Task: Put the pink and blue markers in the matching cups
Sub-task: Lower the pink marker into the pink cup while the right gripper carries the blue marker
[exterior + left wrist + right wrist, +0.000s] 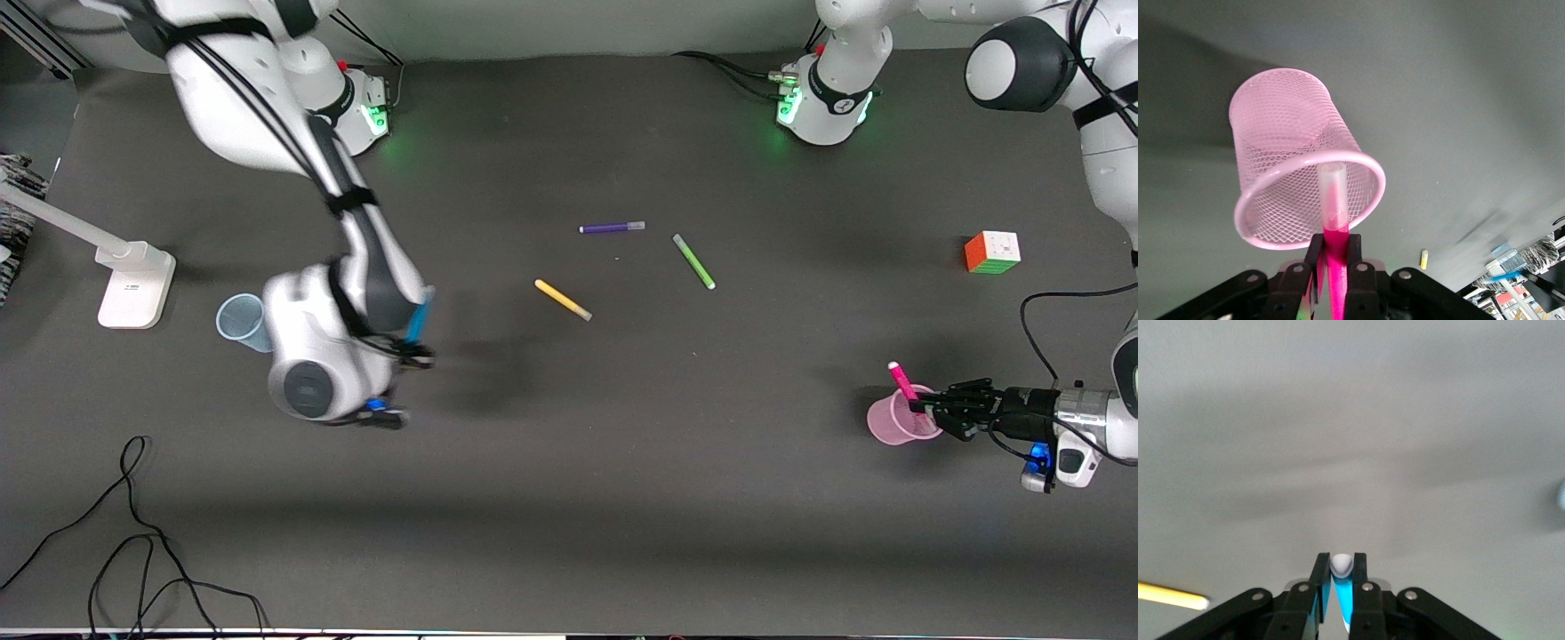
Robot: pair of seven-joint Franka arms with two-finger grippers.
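Note:
My left gripper (pixel 925 411) is shut on the pink marker (pixel 903 382) and holds it tilted at the mouth of the pink cup (pixel 892 425), near the left arm's end of the table. In the left wrist view the marker (pixel 1336 227) sits between the fingers (pixel 1358 248) of the gripper (pixel 1335 248), its pale cap over the rim of the pink mesh cup (pixel 1298 127). My right gripper (pixel 411 351) is shut on the blue marker (pixel 418 320), above the table beside the blue cup (pixel 242 322). The right wrist view shows the gripper (pixel 1341 568) and the marker's white tip (pixel 1341 564).
A purple marker (pixel 612 228), a green marker (pixel 693 260) and a yellow marker (pixel 563 300) lie mid-table. A colour cube (pixel 992 252) sits toward the left arm's end. A white stand (pixel 133 284) stands by the blue cup. Black cables (pixel 133 533) trail near the front edge.

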